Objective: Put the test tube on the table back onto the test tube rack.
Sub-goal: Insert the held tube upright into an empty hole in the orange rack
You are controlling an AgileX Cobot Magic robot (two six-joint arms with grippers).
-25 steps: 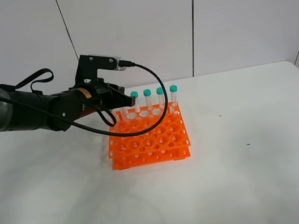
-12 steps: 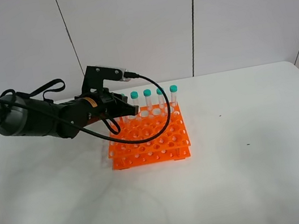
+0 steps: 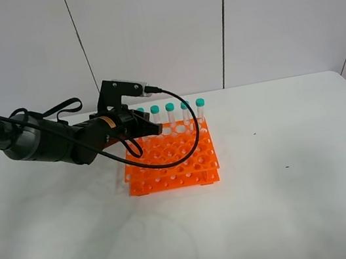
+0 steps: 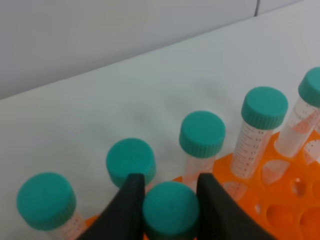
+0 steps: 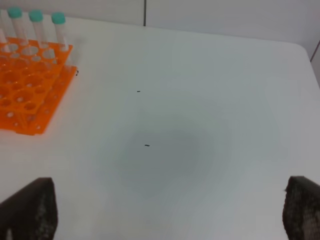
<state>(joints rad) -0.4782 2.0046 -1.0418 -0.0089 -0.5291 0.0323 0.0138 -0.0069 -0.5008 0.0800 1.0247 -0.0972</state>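
Now left jaws clamp test tube over test tube rack; right jaws wide apart.

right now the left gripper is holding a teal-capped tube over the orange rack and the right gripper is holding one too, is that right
Only half right. The left gripper does clamp the test tube above the test tube rack, but the right gripper holds nothing: the right wrist view shows its fingers wide apart over the bare table.

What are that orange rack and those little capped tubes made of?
The orange rack looks like moulded plastic: uniform bright colour, slight sheen, thin walls around its holes. The tubes look like clear plastic, possibly glass; the one in the left gripper shows only its cap, but a neighbour has see-through walls with printed marks. Their teal caps look matte plastic.
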